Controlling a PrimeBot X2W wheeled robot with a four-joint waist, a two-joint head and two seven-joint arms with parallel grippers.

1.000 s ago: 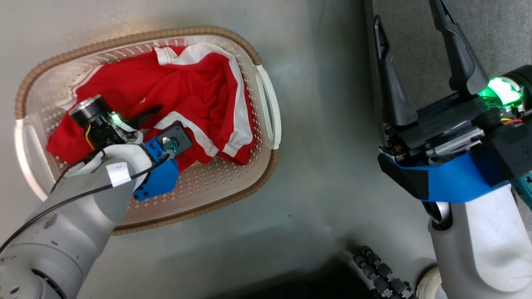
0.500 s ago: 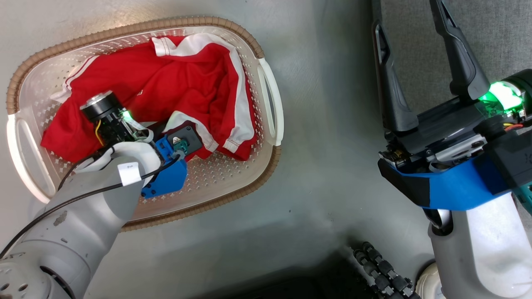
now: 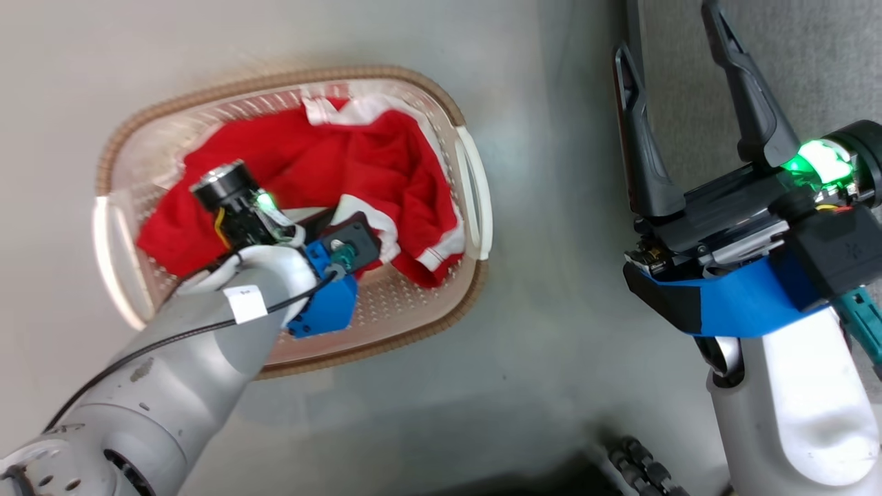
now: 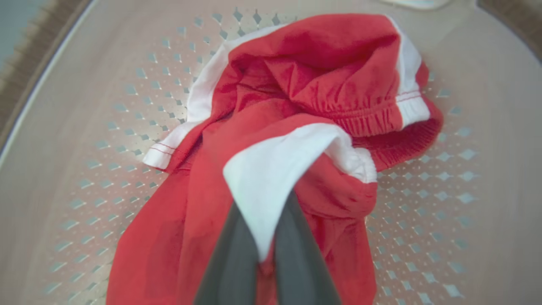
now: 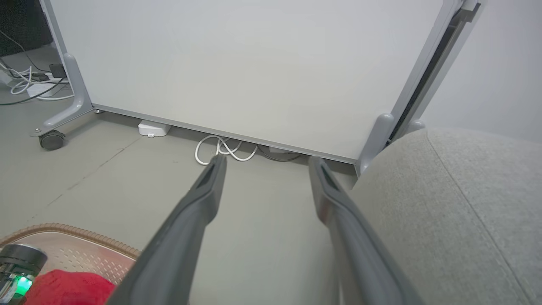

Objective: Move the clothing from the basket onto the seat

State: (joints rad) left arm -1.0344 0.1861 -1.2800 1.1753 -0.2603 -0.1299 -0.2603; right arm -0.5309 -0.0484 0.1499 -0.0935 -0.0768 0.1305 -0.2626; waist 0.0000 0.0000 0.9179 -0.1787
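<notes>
1. Lying bunched inside the basket (image 3: 289, 74), the red clothing (image 3: 358, 158) has not yet left it. It is one piece with white trim (image 4: 271, 169), and its plainer red fabric spreads toward the basket's left end.
2. The basket stands on the grey floor (image 3: 551, 275), apart from the seat (image 5: 457, 203).
3. The left gripper (image 4: 266, 212) reaches down into the basket. Its fingers are closed together on a fold of the white trim, which bulges out above the fingertips. The rest of the garment rests on the perforated basket floor.
4. The right gripper (image 3: 667, 31) hangs near the edge of the seat with its fingers spread wide and nothing between them.
5. Progress: early. The grasp on the garment appears complete. The visible part of the seat carries no clothing.
6. Remaining, by judgement: lift the trimmed garment over the rim, carry it across the floor gap, and release it on the seat.
7. Caution: the pinch holds only an edge, so the hanging fabric may catch on the rim.
</notes>
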